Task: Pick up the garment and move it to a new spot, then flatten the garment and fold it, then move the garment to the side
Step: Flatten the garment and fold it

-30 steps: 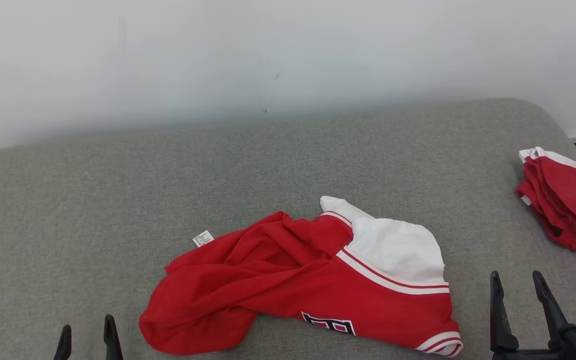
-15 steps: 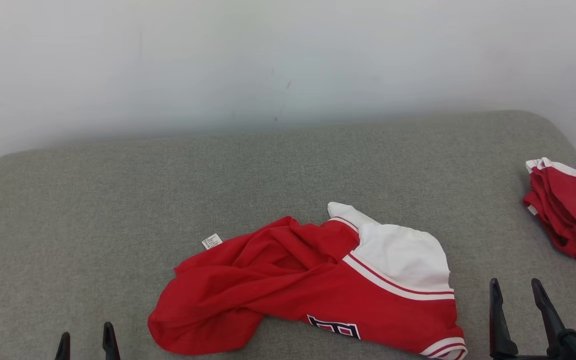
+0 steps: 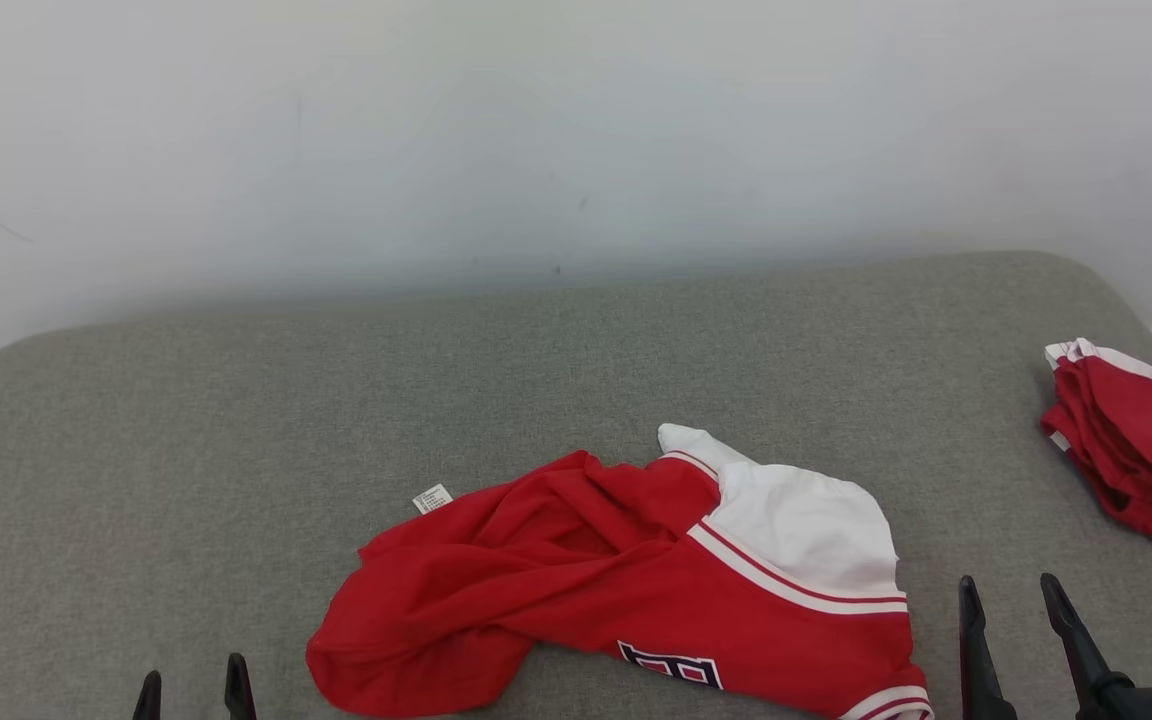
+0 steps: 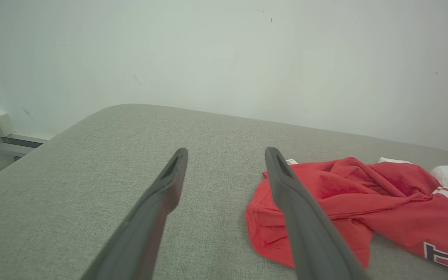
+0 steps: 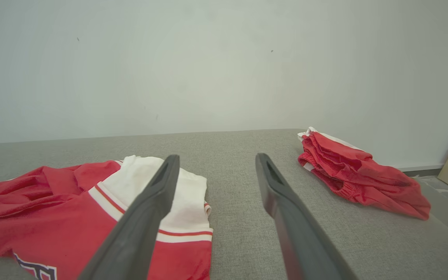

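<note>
A crumpled red garment [image 3: 576, 570] with a white sleeve, striped trim and a dark emblem lies on the grey cushioned surface [image 3: 236, 420], near its front edge. The left wrist view has the garment [image 4: 364, 194] to the right of the fingers, and the right wrist view has it [image 5: 53, 206] to the left. My left gripper [image 3: 194, 680] stands open at the lower left, apart from the cloth, with nothing between its fingers. At the lower right my right gripper [image 3: 1011, 600] is open too, just right of the garment's hem.
A second pile of red and white clothes [image 3: 1131, 450] sits at the right edge of the surface, also as the pile [image 5: 356, 171] in the right wrist view. A pale wall [image 3: 536, 130] rises behind. Bare grey surface spreads to the left and behind the garment.
The whole head picture has slid downward, so the camera has tilted up a little. The garment lies as before. Both grippers stay open at the bottom edge.
</note>
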### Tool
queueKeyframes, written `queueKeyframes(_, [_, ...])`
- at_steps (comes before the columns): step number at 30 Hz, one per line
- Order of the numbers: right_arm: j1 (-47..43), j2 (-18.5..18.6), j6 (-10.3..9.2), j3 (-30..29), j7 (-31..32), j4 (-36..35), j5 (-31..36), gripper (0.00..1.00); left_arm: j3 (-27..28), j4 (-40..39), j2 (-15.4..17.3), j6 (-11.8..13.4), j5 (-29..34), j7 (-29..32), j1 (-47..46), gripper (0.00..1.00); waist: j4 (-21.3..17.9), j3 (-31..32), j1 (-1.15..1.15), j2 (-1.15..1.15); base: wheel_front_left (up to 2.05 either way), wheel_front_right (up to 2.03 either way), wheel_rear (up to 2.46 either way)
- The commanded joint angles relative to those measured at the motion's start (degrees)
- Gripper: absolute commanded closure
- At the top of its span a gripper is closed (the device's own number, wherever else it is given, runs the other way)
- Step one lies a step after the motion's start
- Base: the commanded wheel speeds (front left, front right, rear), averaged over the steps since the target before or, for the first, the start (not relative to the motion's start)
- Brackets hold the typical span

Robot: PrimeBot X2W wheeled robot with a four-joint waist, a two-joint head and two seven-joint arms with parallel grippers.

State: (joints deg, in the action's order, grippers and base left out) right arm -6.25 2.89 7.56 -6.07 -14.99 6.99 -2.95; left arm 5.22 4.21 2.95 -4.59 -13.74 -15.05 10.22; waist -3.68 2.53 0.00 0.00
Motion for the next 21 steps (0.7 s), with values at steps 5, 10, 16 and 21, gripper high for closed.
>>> queueKeyframes(5, [-0.3, 0.0, -0.14, 0.4, -0.2, 0.5, 0.3, 0.0, -0.1, 0.8, -0.1, -0.1, -0.1, -0.2, -0.1, 0.0, 0.6, 0.6, 0.0, 0.0, 0.0, 0.0, 0.0])
queueKeyframes(10, [-0.2, 0.0, -0.14, 0.7, -0.2, 0.6, 0.5, 0.0, -0.2, 0.9, -0.1, 0.2, -0.2, -0.2, 0.3, 0.0, 0.8, 0.6, 0.0, 0.0, 0.0, 0.0, 0.0])
queueKeyframes(16, [0.2, 0.0, -0.14, 0.8, -0.2, 0.6, 0.1, 0.0, -0.6, 1.7, -0.1, 0.1, -0.5, -0.2, 0.1, 0.0, 0.9, 0.2, 0.0, 0.0, 0.0, 0.0, 0.0])
queueKeyframes(21, [1.6, 0.8, -0.14, 1.4, 0.2, 1.2, 0.6, 0.0, -2.4, 5.9, -0.1, -1.1, -1.6, -0.2, -1.2, 0.0, 0.7, -0.5, 0.0, 0.0, 0.0, 0.0, 0.0])
